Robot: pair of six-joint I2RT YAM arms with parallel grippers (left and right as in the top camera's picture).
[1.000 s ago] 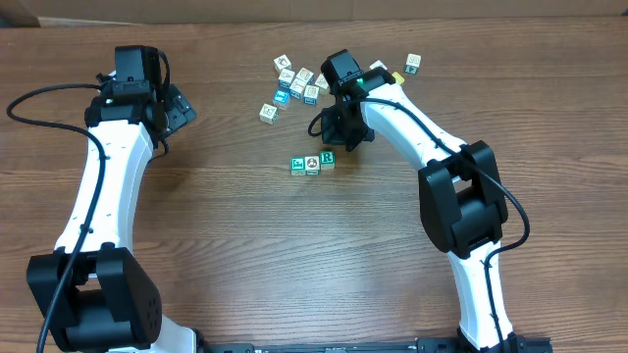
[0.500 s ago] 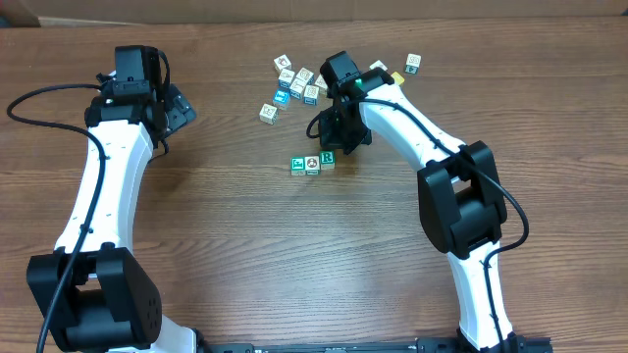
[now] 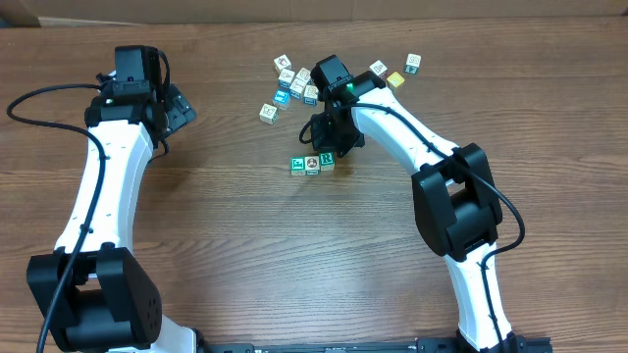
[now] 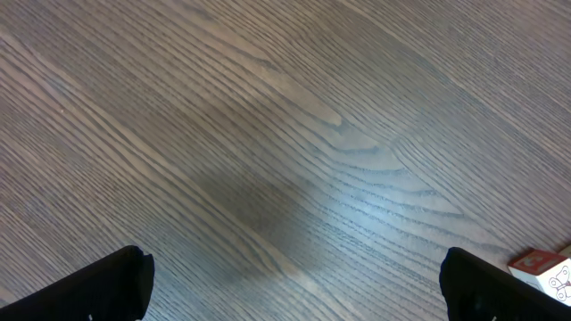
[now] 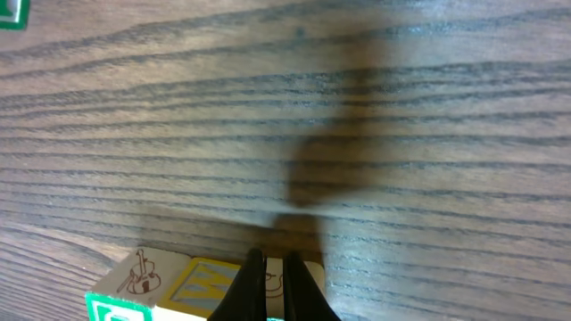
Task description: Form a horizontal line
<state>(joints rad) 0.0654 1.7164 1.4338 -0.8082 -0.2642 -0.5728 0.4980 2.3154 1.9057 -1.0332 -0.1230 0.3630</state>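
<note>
Overhead: horizontal line (image 3: 312, 163) just beside right tool (image 3: 330, 145) (pinched closed, empty); left tool (image 3: 177, 108) spread wide, well apart.

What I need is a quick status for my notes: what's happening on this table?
The right arm's tool, shut and holding nothing, is down at the right end of a short row of three cubes, apparently to nudge them straight. The left arm's tool is open over bare table off to the left, handling nothing. More loose cubes lie scattered behind the row.
</note>
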